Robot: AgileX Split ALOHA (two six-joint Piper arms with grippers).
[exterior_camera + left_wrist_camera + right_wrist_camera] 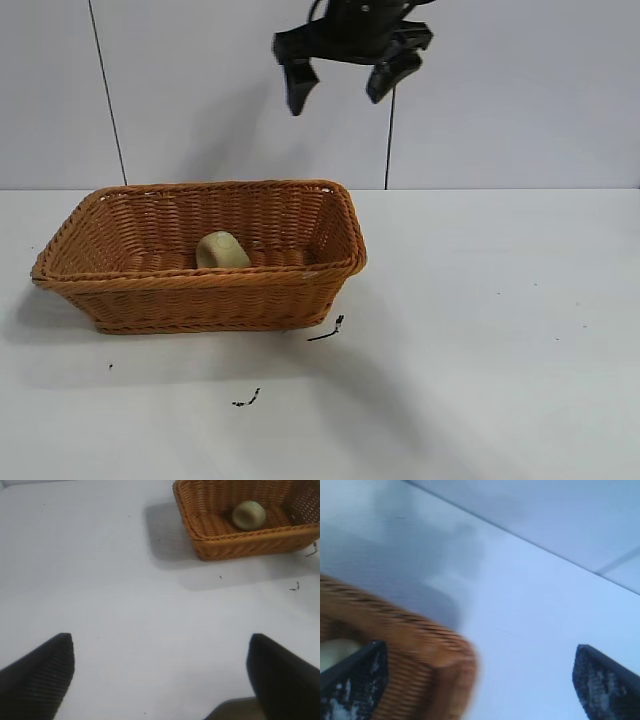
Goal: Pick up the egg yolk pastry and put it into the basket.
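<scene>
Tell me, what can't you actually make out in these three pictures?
- Pastry: its underside, hidden by the basket's front wall in the exterior view.
- Right gripper: its arm, cut off by the top edge.
- Left gripper: only its fingertips show in its own wrist view.
- Basket weave: blurred in the right wrist view.

A white table (500, 330) with small dark specks meets a pale wall (520, 100) crossed by thin dark lines.
</scene>
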